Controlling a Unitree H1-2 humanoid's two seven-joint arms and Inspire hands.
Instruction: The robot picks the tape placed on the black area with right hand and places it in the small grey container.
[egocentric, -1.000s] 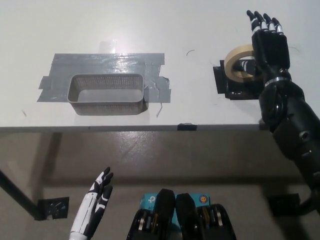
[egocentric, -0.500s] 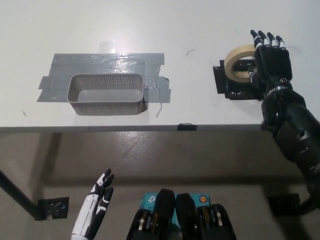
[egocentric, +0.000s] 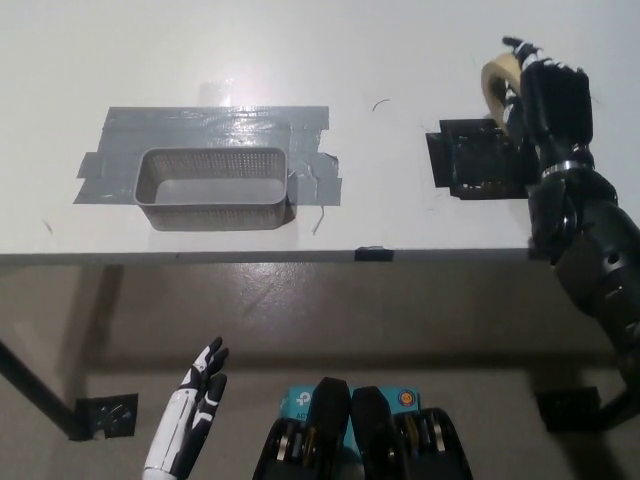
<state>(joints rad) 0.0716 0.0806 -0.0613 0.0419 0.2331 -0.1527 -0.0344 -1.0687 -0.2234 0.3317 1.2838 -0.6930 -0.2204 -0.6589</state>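
Observation:
My black right hand (egocentric: 548, 100) is shut on the beige tape roll (egocentric: 494, 80), holding it off the table above the far right corner of the black area (egocentric: 475, 158). Only part of the roll shows past the fingers. The small grey mesh container (egocentric: 214, 188) stands on grey tape strips at the table's left, well away from the hand. My white left hand (egocentric: 190, 415) rests open at the lower left, below the table's front edge.
The white table's front edge (egocentric: 260, 256) runs across the middle of the picture, with a small black tab (egocentric: 373, 252) on it. Grey tape strips (egocentric: 215, 135) surround the container. A black floor marker (egocentric: 107, 415) lies at the lower left.
The right hand has closed on the tape roll and lifted it off the black area, which now lies bare. The left hand has stayed put.

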